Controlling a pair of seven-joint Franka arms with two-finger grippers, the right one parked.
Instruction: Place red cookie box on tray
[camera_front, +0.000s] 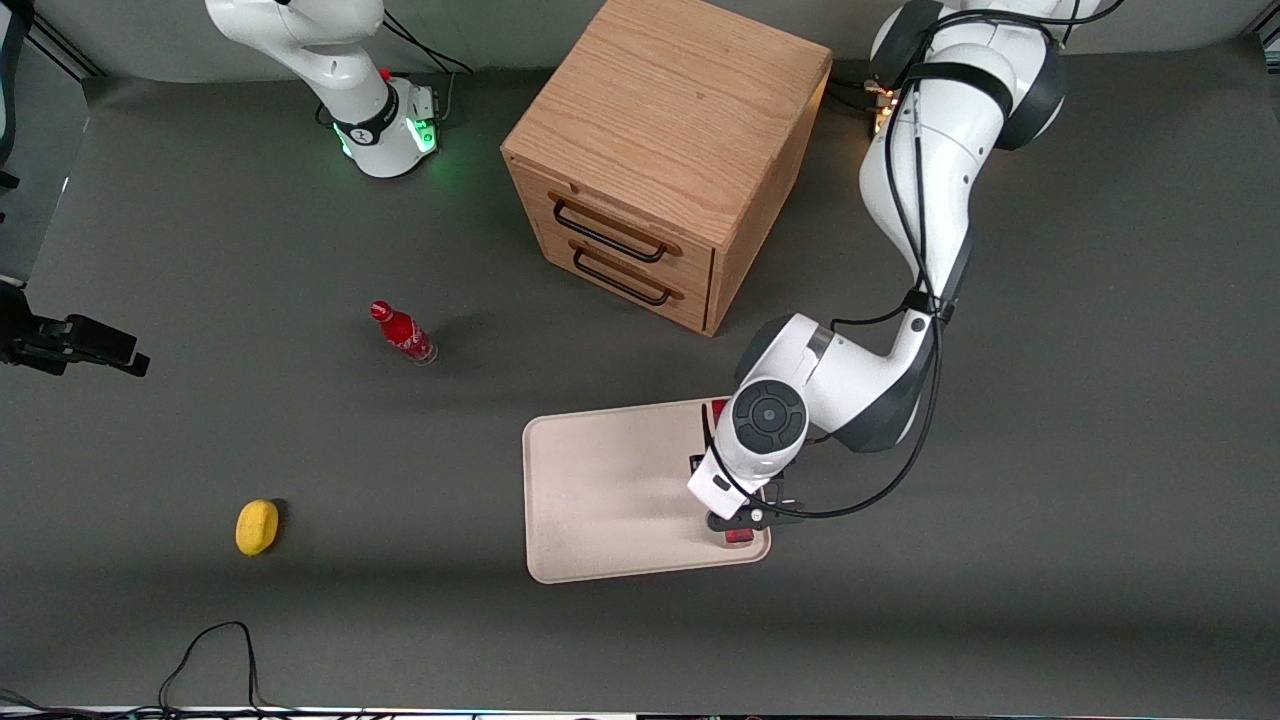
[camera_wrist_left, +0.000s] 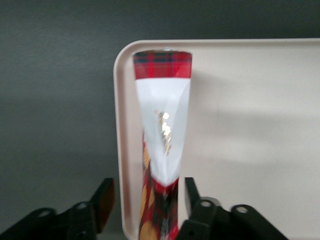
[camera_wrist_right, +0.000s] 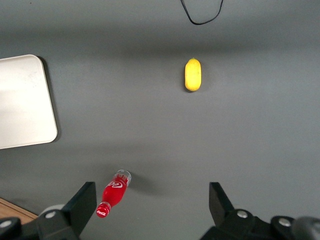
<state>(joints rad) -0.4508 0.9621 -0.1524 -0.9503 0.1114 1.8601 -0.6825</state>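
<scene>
The red cookie box (camera_wrist_left: 162, 130) lies flat on the cream tray (camera_wrist_left: 250, 125), lengthwise along the rim at the tray's edge toward the working arm's end. My gripper (camera_wrist_left: 148, 187) is over the box's middle and is open: one finger (camera_wrist_left: 191, 192) stands close to the box, the other finger (camera_wrist_left: 104, 200) hangs apart from it, outside the rim. In the front view the wrist covers most of the box; only red ends (camera_front: 740, 537) peek out beside the gripper (camera_front: 742, 522) on the tray (camera_front: 600, 480).
A wooden cabinet (camera_front: 660, 160) with two drawers stands farther from the front camera than the tray. A small red bottle (camera_front: 403, 334) and a yellow object (camera_front: 257, 526) lie toward the parked arm's end. A black cable (camera_front: 210, 650) loops at the table's near edge.
</scene>
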